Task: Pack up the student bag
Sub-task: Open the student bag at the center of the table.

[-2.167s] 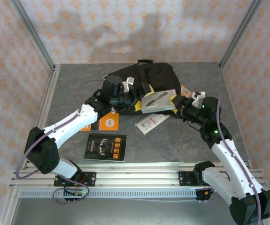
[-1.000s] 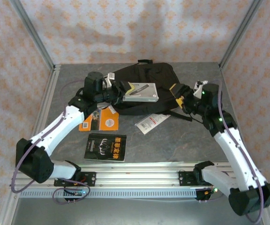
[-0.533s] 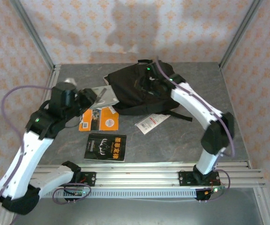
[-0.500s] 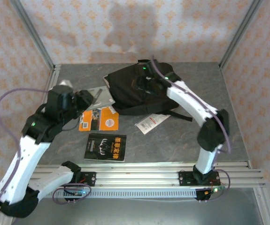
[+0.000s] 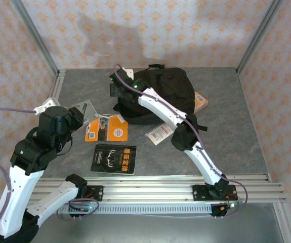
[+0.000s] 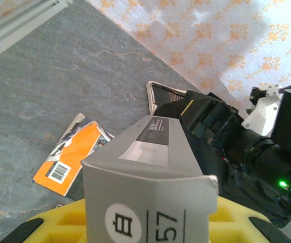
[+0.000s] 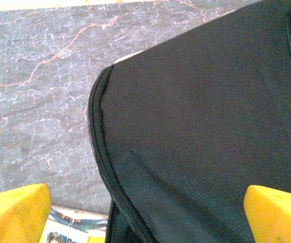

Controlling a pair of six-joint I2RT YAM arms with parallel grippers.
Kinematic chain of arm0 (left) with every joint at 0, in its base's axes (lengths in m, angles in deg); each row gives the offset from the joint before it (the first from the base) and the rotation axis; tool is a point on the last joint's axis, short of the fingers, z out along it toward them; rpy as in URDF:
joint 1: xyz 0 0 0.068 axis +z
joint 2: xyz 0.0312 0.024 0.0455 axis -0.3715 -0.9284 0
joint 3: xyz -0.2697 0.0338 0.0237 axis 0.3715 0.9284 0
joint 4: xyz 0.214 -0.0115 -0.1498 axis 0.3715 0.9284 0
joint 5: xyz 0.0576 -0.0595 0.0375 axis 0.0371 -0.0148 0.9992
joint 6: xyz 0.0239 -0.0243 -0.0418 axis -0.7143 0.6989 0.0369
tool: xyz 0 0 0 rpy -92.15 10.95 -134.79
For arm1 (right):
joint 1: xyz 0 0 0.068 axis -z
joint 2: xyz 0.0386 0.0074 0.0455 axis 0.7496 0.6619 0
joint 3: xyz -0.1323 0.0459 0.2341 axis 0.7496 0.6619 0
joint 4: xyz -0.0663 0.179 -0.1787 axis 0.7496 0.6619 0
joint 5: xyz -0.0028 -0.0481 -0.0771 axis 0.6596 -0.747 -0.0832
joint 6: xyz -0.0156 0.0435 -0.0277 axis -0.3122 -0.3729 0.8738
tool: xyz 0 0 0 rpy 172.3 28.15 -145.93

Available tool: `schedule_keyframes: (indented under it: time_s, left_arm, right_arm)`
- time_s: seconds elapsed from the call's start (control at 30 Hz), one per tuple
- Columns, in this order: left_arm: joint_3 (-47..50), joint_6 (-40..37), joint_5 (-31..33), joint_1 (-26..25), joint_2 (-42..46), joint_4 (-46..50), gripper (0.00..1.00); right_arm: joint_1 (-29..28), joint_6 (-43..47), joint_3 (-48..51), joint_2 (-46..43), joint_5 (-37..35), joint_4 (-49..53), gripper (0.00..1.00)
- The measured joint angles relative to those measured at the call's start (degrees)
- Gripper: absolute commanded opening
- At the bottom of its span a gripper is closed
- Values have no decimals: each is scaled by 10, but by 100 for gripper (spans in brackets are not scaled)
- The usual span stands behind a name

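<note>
The student bag (image 5: 168, 91), a big black fabric backpack, lies at the back middle of the table. In the right wrist view its dark cloth (image 7: 201, 131) sits close below the camera. My right gripper (image 5: 119, 86) hovers over the bag's left end, open, its yellow fingertips (image 7: 14, 212) wide apart with nothing held. Left of the bag and above the table, my left gripper (image 5: 77, 117) is shut on a grey box (image 6: 150, 167) labelled 57; the box (image 5: 83, 109) is clamped between the yellow pads (image 6: 59, 228).
On the table in front of the bag lie an orange book (image 5: 108, 128), a black book with orange lettering (image 5: 114, 158) and a white leaflet (image 5: 160, 132). An orange item (image 5: 201, 101) peeks out at the bag's right. Metal frame posts and patterned walls enclose the table.
My left arm has drawn back to the left, carrying the grey box away from the bag. My right arm has swung from the bag's right side across to its left end.
</note>
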Motion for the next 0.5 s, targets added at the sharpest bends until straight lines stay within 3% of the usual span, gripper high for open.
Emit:
schedule_keyframes:
  time_s: [0.13, 0.3, 0.5]
  left_arm:
    - [0, -12, 3, 0, -1, 0, 32]
    - [8, -19, 2, 0, -8, -6, 32]
    - [21, -21, 0, 0, -16, -10, 32]
  right_arm:
    - [-2, 11, -16, 33, -40, 2, 85]
    - [3, 28, -16, 47, -78, 13, 36]
    - [16, 45, -22, 47, -91, 13, 0]
